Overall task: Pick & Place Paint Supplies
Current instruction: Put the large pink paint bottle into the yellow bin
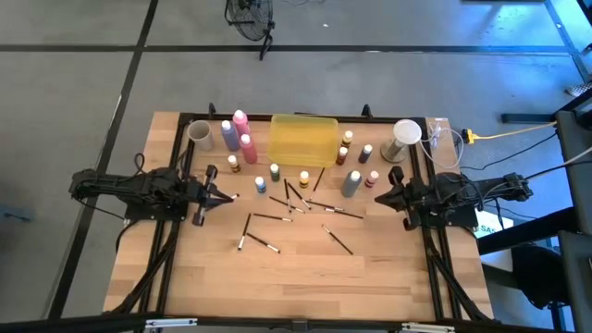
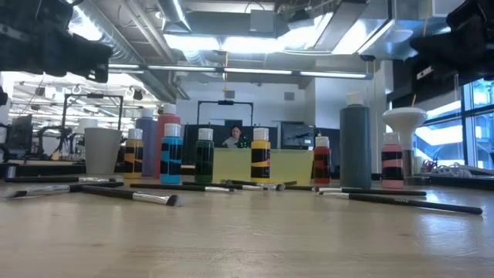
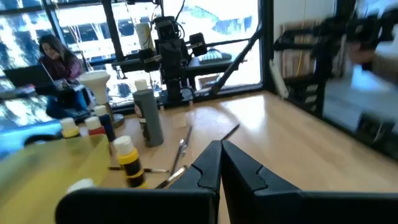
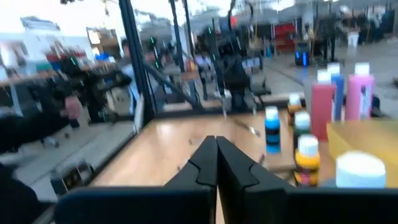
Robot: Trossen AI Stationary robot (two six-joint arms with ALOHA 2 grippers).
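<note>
Brushes first, from above: found them strewn about the table's middle, between the two arms, with the bottles ranked behind at 12 o'clock beside the yellow tray [image 1: 302, 139]. Placed the left gripper [image 1: 229, 196] at 9 o'clock of that scatter and the right gripper [image 1: 383, 196] at 3 o'clock, both pointing inward. Noted one thin brush [image 1: 266, 217] at about 4 o'clock of the left fingertips, near but apart, its long axis running 9 to 3 (so roughly in line with the reach, not across it). Noted the grey bottle [image 1: 351, 183] upright at about 10 o'clock of the right fingertips, just beside a small red bottle [image 1: 371, 178]. Judged the right arm nearer to any bottle and the left arm nearer to that brush.

From table height: saw the supplies, a long brush [image 2: 131, 194] flat in front and the bottles upright behind; made out a gripper in each top corner.

From the left wrist: saw the fingers [image 3: 249, 171] pressed together on nothing, with a small yellow bottle [image 3: 129, 162] off to one side and brushes ahead.

From the right wrist: saw the same clenched, empty state, with a small blue bottle [image 4: 272, 129] ahead and to the side. Reckoned either pair would have to part before any pick.
</note>
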